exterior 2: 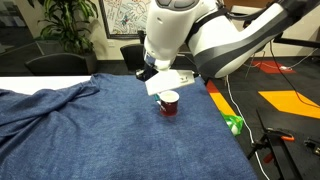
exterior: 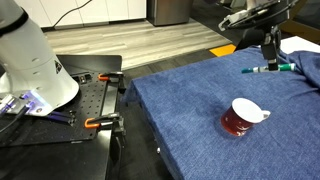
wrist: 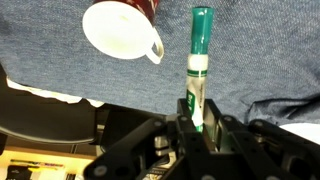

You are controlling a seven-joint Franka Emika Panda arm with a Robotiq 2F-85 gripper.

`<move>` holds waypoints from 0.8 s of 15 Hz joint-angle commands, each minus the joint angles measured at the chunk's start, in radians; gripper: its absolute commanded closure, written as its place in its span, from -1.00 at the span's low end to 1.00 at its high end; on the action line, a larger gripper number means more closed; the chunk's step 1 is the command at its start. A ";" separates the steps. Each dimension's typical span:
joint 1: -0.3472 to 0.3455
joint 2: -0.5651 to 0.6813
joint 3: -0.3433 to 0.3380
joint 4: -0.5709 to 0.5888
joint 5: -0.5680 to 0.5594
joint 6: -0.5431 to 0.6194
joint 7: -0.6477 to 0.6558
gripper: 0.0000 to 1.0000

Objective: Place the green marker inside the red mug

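The green marker (exterior: 270, 69) is held in my gripper above the blue cloth at the far right of the table. My gripper (exterior: 270, 60) points down at a slant. In the wrist view the marker (wrist: 200, 50) runs up from between my fingers (wrist: 198, 122), which are shut on its pale end. The red mug (exterior: 243, 117) stands upright on the cloth nearer the front, apart from the marker. In the wrist view its white inside and handle (wrist: 118, 30) show at the upper left. In an exterior view the mug (exterior 2: 169, 102) sits below my arm, and the marker is hidden.
The blue cloth (exterior: 190, 110) covers the table, and its edge drops off to the left. Orange clamps (exterior: 95, 122) and a white robot base (exterior: 35, 60) stand on the black stand beside it. A white sheet (exterior: 305, 45) lies beyond the marker.
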 commanded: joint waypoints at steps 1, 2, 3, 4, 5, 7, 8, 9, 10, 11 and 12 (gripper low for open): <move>-0.002 0.006 0.013 0.027 -0.189 -0.058 0.230 0.90; -0.008 0.005 0.023 0.028 -0.246 -0.081 0.298 0.90; -0.014 0.004 0.036 0.029 -0.302 -0.110 0.366 0.90; -0.021 0.003 0.053 0.029 -0.351 -0.145 0.428 0.90; -0.030 0.004 0.073 0.028 -0.392 -0.183 0.480 0.90; -0.049 0.008 0.117 0.026 -0.456 -0.262 0.568 0.90; -0.056 0.011 0.138 0.024 -0.481 -0.305 0.607 0.90; -0.063 0.015 0.160 0.024 -0.499 -0.351 0.641 0.90; -0.067 0.020 0.181 0.022 -0.507 -0.406 0.669 0.90; -0.072 0.024 0.200 0.018 -0.508 -0.457 0.693 0.90; -0.076 0.027 0.218 0.015 -0.503 -0.506 0.711 0.90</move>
